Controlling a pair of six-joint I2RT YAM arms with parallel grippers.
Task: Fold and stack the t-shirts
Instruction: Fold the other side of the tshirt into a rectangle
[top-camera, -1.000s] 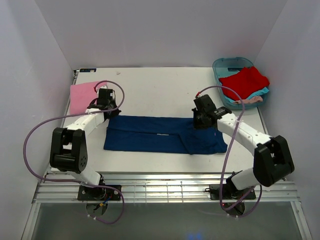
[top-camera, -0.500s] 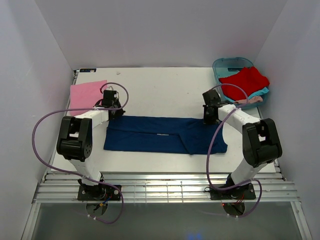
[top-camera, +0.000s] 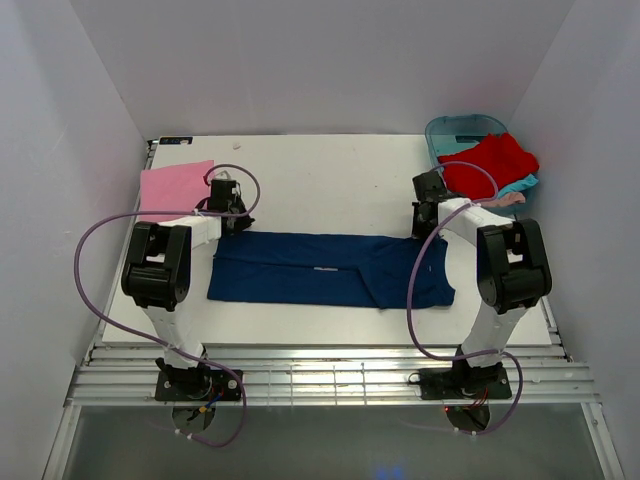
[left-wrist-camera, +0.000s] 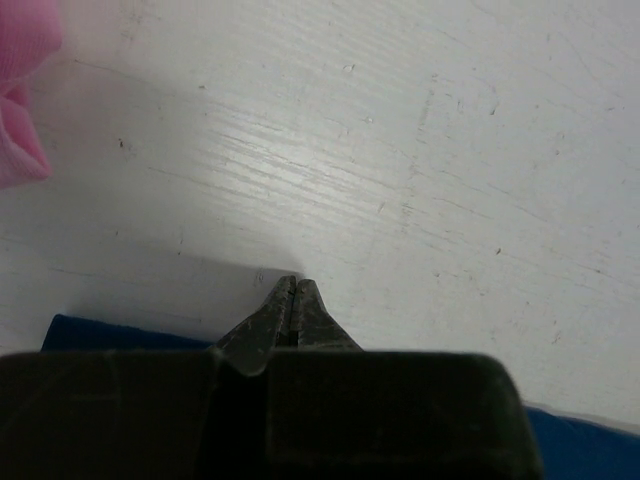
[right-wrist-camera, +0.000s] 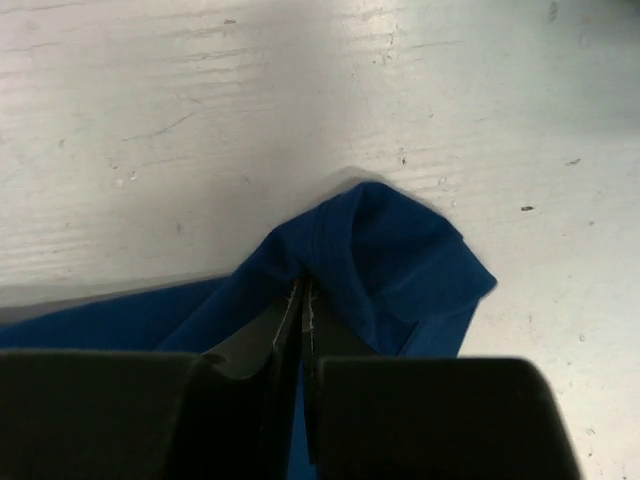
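Right wrist, right end effector (right-wrist-camera: 303, 292) pinching navy t-shirt (right-wrist-camera: 400, 250) (left end effector (left-wrist-camera: 292, 292) closed)

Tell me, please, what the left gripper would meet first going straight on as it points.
Probably just the bare table; the left gripper points clear of the pink t-shirt, though depth is unclear.

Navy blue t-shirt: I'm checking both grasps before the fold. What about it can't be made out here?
1. Left wrist view: the left gripper is shut on nothing, but its dark body hides part of the navy blue t-shirt.
2. Right wrist view: the right gripper pinches a bunched corner; its body cuts off the rest.
3. Top external view: both arms cover the shirt's far corners.
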